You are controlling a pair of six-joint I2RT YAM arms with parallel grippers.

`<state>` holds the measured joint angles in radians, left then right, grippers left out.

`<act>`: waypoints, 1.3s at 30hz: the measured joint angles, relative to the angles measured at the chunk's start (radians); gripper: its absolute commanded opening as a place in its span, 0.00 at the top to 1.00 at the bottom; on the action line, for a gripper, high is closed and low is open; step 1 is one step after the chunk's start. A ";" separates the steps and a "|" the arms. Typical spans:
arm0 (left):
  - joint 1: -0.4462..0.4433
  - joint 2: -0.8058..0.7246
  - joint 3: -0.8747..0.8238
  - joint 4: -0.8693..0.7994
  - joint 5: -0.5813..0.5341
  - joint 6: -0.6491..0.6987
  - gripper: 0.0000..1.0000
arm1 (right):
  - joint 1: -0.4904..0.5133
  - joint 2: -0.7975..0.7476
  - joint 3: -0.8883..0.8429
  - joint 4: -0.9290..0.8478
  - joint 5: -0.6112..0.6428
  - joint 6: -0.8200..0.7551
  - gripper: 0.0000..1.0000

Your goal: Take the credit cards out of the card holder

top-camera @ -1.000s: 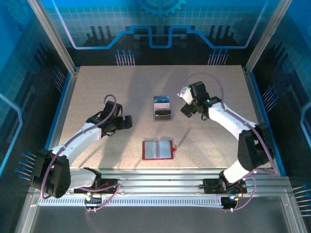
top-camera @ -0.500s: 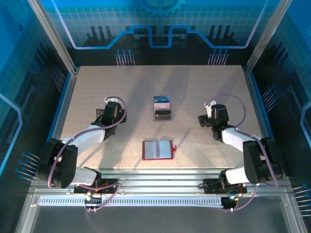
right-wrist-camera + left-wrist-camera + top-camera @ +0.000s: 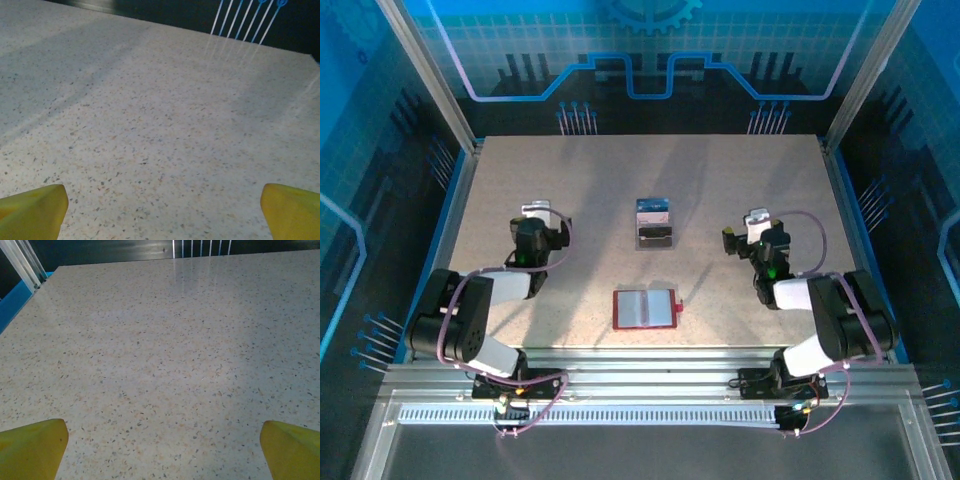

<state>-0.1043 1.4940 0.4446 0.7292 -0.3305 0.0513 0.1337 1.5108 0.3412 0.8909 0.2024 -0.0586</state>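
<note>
The card holder [image 3: 645,308] lies open on the table near the front middle, dark red with pale grey pockets and a small tab on its right side. Beyond it, at the table's centre, the credit cards [image 3: 654,222] lie together flat: a blue-and-white one at the far end, a dark one nearer. My left gripper [image 3: 534,226] sits folded back at the left, well away from both. My right gripper [image 3: 750,230] sits folded back at the right. In each wrist view the gripper [image 3: 162,442] [image 3: 162,202] is open, its yellow fingertips [image 3: 35,447] [image 3: 292,210] wide apart over bare speckled table.
The speckled table [image 3: 740,180] is bounded by blue side rails [image 3: 453,205] and an aluminium front rail [image 3: 640,360]. Dark printed walls stand behind and to both sides. A metal frame post [image 3: 20,260] shows at the table's far left corner.
Both arms have drawn back and folded toward their bases. The right gripper left the spot beside the cards and moved right; the left moved left. Cards and holder stayed put.
</note>
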 measured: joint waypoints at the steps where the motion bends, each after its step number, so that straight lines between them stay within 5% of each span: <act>1: 0.023 0.003 -0.012 0.021 0.041 -0.002 0.01 | -0.002 0.014 -0.005 0.008 -0.008 0.002 0.00; 9: 0.083 0.053 -0.049 0.119 0.198 -0.025 0.01 | -0.019 0.026 0.016 0.014 -0.077 0.008 0.00; 39: 0.081 0.053 -0.055 0.167 0.217 -0.026 0.01 | -0.023 0.026 0.019 0.015 -0.081 0.011 0.00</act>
<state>-0.0235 1.5471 0.3901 0.8967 -0.1139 0.0257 0.1104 1.5368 0.3603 0.9058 0.1215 -0.0479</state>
